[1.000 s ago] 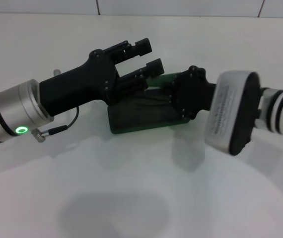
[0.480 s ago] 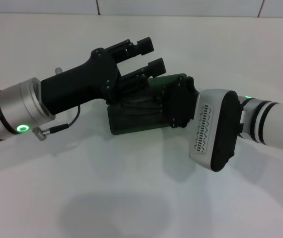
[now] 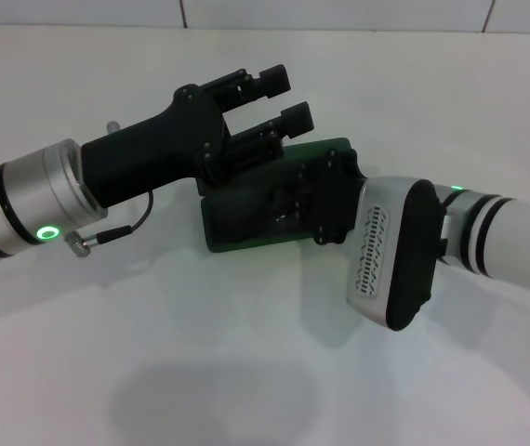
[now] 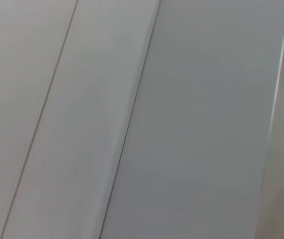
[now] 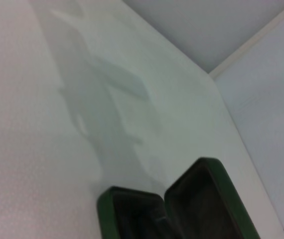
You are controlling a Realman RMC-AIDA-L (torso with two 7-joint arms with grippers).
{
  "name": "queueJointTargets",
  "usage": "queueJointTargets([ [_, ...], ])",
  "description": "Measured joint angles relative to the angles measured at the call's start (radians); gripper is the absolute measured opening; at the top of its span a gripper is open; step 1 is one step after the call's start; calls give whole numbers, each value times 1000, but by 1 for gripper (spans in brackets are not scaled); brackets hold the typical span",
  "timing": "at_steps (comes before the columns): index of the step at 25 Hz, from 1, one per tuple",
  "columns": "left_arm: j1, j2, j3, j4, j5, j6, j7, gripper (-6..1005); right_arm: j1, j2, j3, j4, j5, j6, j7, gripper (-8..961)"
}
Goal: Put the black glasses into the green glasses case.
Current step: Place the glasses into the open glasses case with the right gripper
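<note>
The green glasses case (image 3: 237, 228) lies open on the white table, its lid (image 3: 332, 147) raised behind it. In the right wrist view the case (image 5: 132, 211) shows its dark lining in base and lid. My right gripper (image 3: 319, 197) hangs low over the right half of the case and covers it. My left gripper (image 3: 282, 98) is open and empty, held above the case's back left edge. The black glasses are hidden: I cannot make them out in the case or on the table.
The white table (image 3: 246, 353) spreads in front of the case, with a tiled wall (image 3: 339, 14) at its far edge. The left wrist view shows only grey wall panels (image 4: 142, 119). A small cable (image 3: 116, 237) hangs from the left wrist.
My right arm has moved left, bringing its gripper farther over the open case. My left gripper has barely moved and stays open.
</note>
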State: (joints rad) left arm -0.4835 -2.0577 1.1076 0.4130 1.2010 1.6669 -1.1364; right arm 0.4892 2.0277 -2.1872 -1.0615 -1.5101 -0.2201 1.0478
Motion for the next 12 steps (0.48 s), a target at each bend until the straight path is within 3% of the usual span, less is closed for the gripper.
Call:
queueJointTargets([
  [12, 1, 3, -2, -1, 0, -13, 5, 623, -7, 0, 13, -6, 148, -43, 8, 157],
])
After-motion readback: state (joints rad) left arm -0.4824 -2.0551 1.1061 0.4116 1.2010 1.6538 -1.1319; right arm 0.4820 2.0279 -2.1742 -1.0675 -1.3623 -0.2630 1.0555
